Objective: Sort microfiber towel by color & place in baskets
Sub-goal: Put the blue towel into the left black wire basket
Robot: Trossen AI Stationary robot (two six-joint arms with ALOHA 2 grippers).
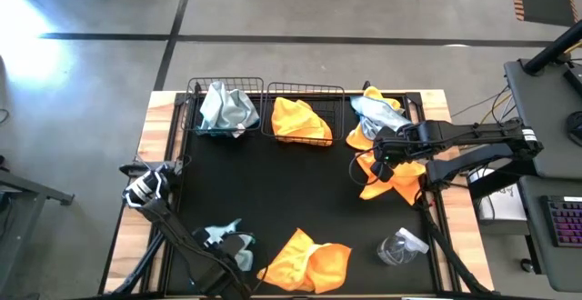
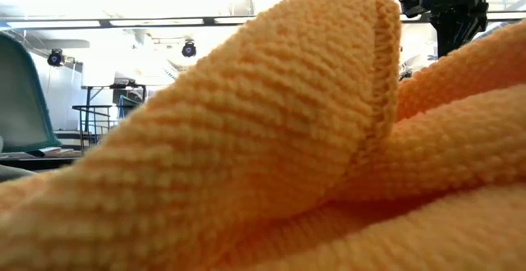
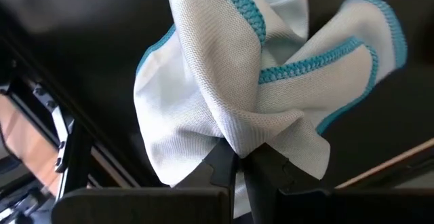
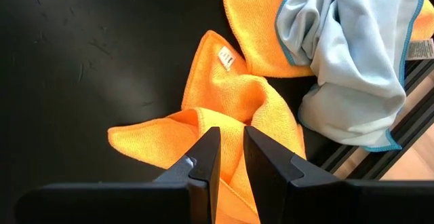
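Note:
My left gripper [image 1: 227, 239] is near the table's near edge, shut on a pale blue-grey towel [image 3: 224, 81] with a teal hem. My right gripper [image 1: 375, 157] is at the right side, part open and empty above an orange towel [image 4: 203, 125] lying on the black mat. Beyond it an orange and a blue-grey towel [image 1: 377, 114] lie heaped at the far right. The left basket [image 1: 194, 109] holds a blue-grey towel [image 1: 225, 107]; the right basket [image 1: 338, 109] holds an orange one [image 1: 300, 118]. Another orange towel [image 1: 309, 264] lies at the near edge and fills the low view [image 2: 246, 140]. My left gripper pinches a bunched fold [image 3: 239, 141] of the blue-grey towel, several layers, between its two fingers. The rest of the cloth fans out past the fingertips over the black mat. My right gripper hovers above the orange towel, not holding it. That towel lies on the mat.
A clear plastic spray bottle [image 1: 400, 245] lies on its side near the table's near right corner. The two baskets stand side by side along the far edge. Bare black mat [image 1: 273, 182] lies between the baskets and the near towels.

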